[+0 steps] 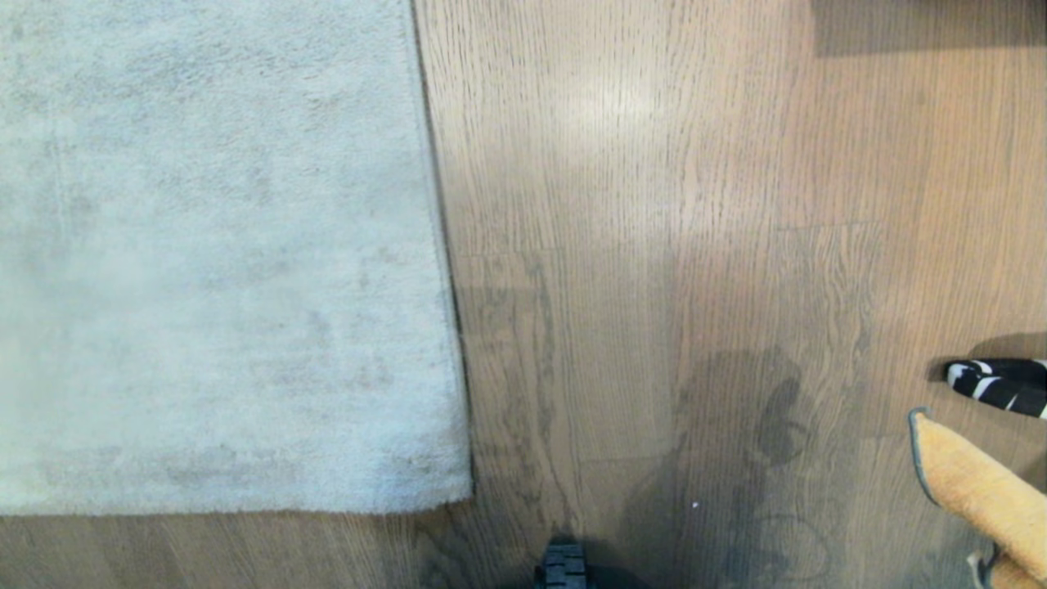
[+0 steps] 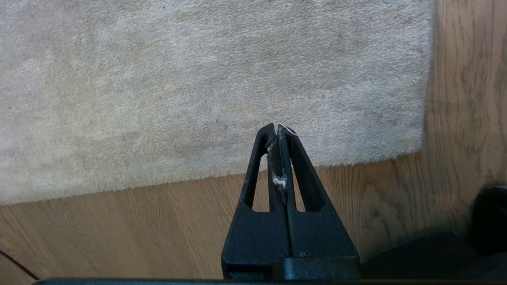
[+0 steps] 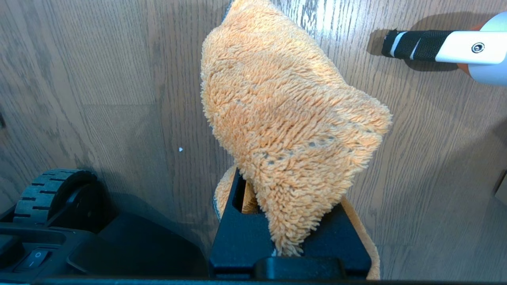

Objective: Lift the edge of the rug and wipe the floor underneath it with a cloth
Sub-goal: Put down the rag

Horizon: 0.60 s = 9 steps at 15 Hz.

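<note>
The rug (image 1: 221, 245) lies flat, probably limp and light at its corner (best grip); left gripper (image 2: 276, 128) pressed together, empty; right gripper (image 3: 289, 245) pinches the soft cloth (image 3: 285, 114).

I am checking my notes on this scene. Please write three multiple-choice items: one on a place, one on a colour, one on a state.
1. In the head view, where does the rug lie?
A. left
B. right
C. not in view

2. What colour is the cloth?
A. blue
B. orange-tan
C. white

3. How is the left gripper?
A. wide open
B. shut on the rug
C. shut, empty

Answers: 1 A, the rug fills the left half, on the floor. 2 B, fuzzy orange pile in the right gripper. 3 C, its fingers meet above the rug.
</note>
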### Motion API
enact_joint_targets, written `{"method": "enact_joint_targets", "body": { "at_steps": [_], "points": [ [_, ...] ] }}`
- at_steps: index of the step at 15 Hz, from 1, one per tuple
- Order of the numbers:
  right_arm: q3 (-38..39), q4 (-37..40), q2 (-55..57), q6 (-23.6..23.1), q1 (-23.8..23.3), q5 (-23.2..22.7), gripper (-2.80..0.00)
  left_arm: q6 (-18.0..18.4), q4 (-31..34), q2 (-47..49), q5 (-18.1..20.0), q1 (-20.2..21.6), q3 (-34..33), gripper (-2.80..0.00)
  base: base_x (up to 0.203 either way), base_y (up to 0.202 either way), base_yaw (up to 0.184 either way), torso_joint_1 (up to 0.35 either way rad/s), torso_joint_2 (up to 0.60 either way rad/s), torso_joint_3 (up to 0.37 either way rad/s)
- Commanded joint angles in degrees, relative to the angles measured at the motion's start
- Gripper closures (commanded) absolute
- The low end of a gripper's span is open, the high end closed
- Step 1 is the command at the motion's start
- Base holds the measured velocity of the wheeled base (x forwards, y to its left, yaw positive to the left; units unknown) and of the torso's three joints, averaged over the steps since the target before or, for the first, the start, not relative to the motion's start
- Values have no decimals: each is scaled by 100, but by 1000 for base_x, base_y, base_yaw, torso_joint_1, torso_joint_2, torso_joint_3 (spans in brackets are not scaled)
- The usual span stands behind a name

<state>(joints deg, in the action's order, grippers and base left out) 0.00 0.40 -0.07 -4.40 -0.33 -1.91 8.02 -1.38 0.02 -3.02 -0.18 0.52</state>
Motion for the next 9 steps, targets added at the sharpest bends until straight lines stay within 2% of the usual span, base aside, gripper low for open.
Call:
{"method": "enact_joint_targets", "body": {
  "at_steps": [1,9],
  "points": [
    [0,-5,7,-6,-2,-2,0,6,-3,-2,-5,1,0,0,0,0,0,0,0,0],
    [0,4,7,1,-2,-2,0,6,-3,-2,-5,1,0,0,0,0,0,0,0,0]
  ]
}}
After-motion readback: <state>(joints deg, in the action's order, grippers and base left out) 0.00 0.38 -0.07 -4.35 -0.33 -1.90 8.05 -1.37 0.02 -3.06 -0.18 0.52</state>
